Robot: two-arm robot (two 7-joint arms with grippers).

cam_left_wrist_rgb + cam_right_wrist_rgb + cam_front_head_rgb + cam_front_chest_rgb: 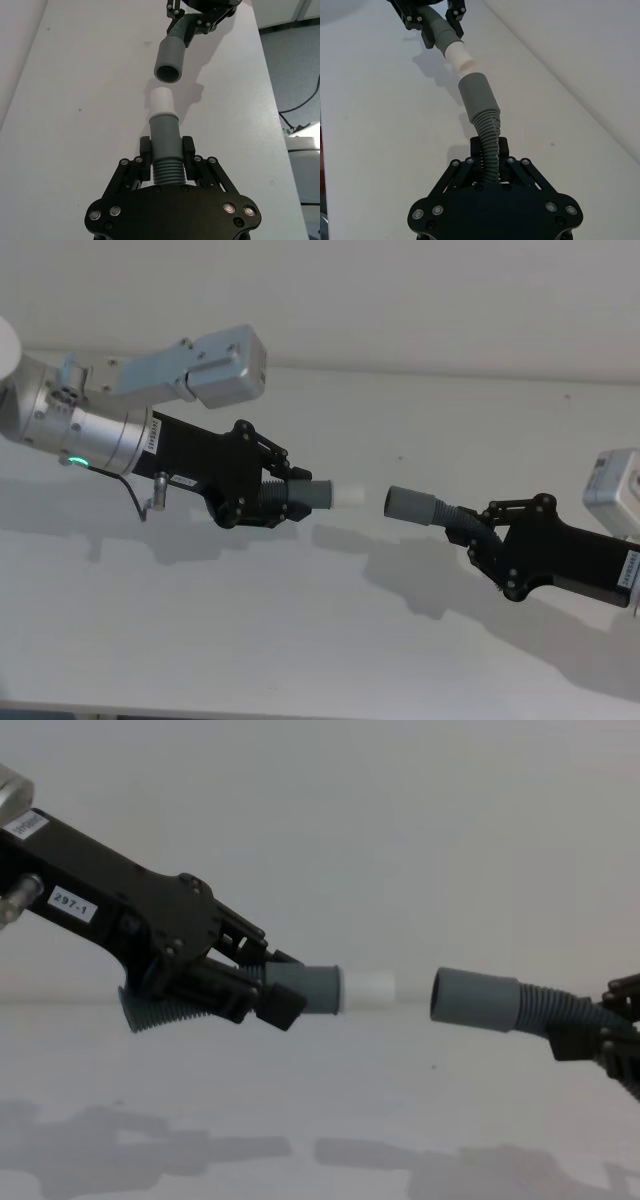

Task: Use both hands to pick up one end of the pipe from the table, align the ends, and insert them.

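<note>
Both grippers hold the pipe's ends in the air above the white table. My left gripper is shut on the grey cuff with the white tip, just ahead of the corrugated hose. My right gripper is shut on the corrugated hose a short way behind the wider grey socket. Tip and socket face each other, nearly in line, with a small gap between them. The rest of the pipe is partly hidden behind the grippers.
A white wall rises behind the table. The table's near edge runs along the bottom of the head view. In the left wrist view the table's side edge drops to a grey floor with a black cable.
</note>
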